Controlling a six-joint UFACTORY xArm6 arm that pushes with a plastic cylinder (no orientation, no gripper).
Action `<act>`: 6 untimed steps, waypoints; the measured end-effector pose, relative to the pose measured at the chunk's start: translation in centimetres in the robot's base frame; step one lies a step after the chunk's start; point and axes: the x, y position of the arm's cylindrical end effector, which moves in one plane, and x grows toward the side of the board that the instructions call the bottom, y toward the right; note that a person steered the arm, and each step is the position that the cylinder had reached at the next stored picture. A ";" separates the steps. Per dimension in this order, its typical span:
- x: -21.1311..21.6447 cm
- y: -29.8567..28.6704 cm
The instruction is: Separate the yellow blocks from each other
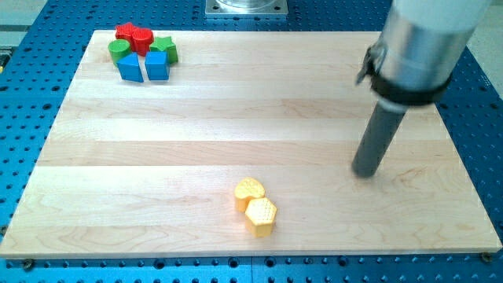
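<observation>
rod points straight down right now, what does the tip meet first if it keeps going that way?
Only the wooden board: my tip already sits at its surface, with no block beneath. The yellow heart and yellow hexagon lie toward the view's left.

The wooden board carries two touching yellow blocks and a red-green-blue cluster.

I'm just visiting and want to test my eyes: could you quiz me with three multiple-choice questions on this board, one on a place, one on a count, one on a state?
1. Where is the coloured cluster of red, green and blue blocks?
A. the view's top left
B. the view's bottom right
C. the view's centre

2. How many yellow blocks are there?
A. one
B. two
C. four

3. How do the yellow blocks lie?
A. stacked
B. far apart
C. touching side by side

Answers:
1. A: the red block and its neighbours sit by that corner.
2. B: a yellow heart and a yellow hexagon.
3. C: no gap shows between them; my tip stands apart, to the view's right.
</observation>
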 end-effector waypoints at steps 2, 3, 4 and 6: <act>4.1 -3.4; 4.9 -8.9; 5.1 -15.0; 2.0 -23.3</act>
